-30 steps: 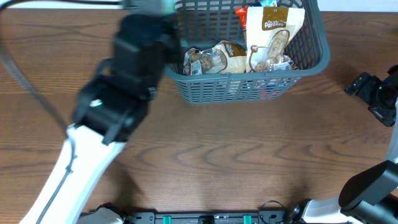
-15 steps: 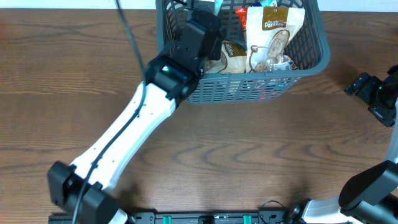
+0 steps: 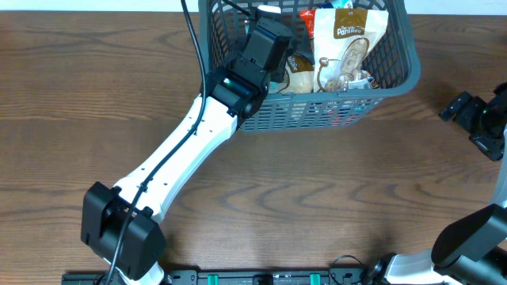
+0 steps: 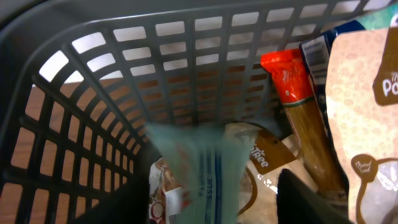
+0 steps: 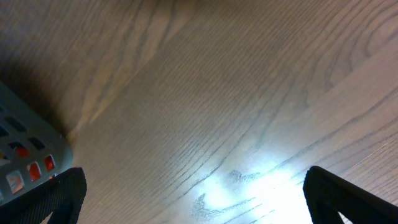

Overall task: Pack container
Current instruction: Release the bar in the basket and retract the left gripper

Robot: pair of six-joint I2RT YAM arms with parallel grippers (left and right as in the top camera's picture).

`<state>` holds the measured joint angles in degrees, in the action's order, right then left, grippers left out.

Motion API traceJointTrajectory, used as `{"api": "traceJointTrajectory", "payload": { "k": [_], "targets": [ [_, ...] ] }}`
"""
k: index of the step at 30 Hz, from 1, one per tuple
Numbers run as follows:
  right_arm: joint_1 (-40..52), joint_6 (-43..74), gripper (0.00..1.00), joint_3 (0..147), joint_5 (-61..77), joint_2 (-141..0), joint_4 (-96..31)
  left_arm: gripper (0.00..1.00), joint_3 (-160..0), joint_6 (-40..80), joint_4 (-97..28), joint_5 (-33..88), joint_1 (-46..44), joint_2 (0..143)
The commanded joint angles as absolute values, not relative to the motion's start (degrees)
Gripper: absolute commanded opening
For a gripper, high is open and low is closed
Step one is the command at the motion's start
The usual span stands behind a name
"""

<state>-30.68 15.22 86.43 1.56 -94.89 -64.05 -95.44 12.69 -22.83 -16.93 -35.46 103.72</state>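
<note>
The container (image 3: 317, 115) is a dark grey slotted basket at the table's far edge, right of centre. My left arm (image 3: 198, 134) reaches over its left rim, and the wrist hides the fingers from above. In the left wrist view my left gripper (image 4: 211, 200) is inside the container (image 4: 186, 74), jaws apart. A blurred pale teal packet (image 4: 199, 168) hangs between the fingers, with a gap to the right finger (image 4: 305, 199). My right gripper (image 5: 199, 199) stands wide open over bare table at the far right (image 3: 475, 119).
In the basket lie a cream and brown bag (image 3: 348, 47), a red-topped packet (image 3: 307, 20) and a brown-labelled packet (image 3: 297, 73). A small red and white packet (image 4: 165, 196) sits by the left finger. The basket's corner (image 5: 25, 149) shows beside my right gripper.
My left arm swung from left of the basket into it with the teal packet. Its jaws have parted and the packet now looks loose and blurred. The right arm has not moved.
</note>
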Motion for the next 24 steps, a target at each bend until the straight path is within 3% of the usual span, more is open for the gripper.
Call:
{"api": "traceJointTrajectory", "payload": {
  "k": [1,2,7,9,16,24],
  "targets": [
    [-31.1,14.5,0.99,86.5,1.8,-94.9,-64.0,0.61,-96.1,10.9,-23.0,-17.7,-35.3,103.4],
    [-31.1,14.5,0.99,86.5,1.8,-94.9,-64.1,0.66,-96.1,10.6,-23.0,-17.7,-35.2,103.4],
    [-31.1,14.5,0.99,86.5,1.8,-94.9,-64.1,0.68,-96.1,9.6,-22.9,-17.8,-35.0,103.3],
    [-31.1,14.5,0.99,86.5,1.8,-94.9,-64.1,0.74,-96.2,8.5,-22.6,-19.1,-35.1,103.0],
    [-31.1,14.5,0.99,86.5,1.8,-94.9,-64.0,0.75,-96.9,4.7,-20.6,-29.5,-35.1,97.3],
    [-31.1,14.4,0.99,86.5,2.2,-94.7,-63.9,0.74,-97.0,2.6,-19.4,-39.2,-34.7,81.0]
  ]
}}
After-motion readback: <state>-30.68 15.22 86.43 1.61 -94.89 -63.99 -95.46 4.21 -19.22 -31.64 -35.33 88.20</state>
